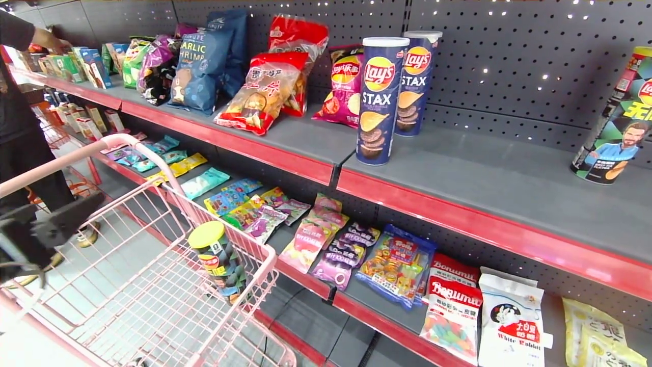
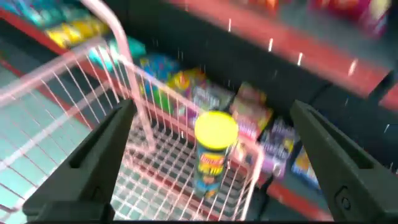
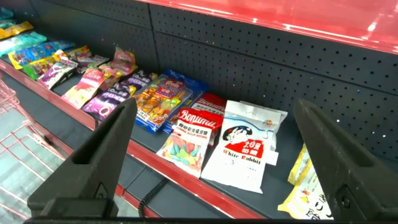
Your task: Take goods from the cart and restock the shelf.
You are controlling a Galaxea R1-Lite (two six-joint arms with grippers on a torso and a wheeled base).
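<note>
dark grey perforated back panel (image 1: 509, 102) rising behind a two-tier store shelf (image 1: 560, 214); small bright points of light (image 1: 544, 76) show through some of its holes, most densely toward the upper right. a vertical seam (image 1: 407, 15) divides the panel into bays. the upper shelf board (image 1: 484, 178) is flat grey with a glossy red front strip (image 1: 473, 232); the lower shelf board (image 1: 356, 298), set beneath and farther forward, carries the same red edge and has its own perforated backing (image 3: 298, 68). black cables (image 1: 277, 318) hang below the lower edge. pale grey floor (image 1: 109, 219) lies at left.
</note>
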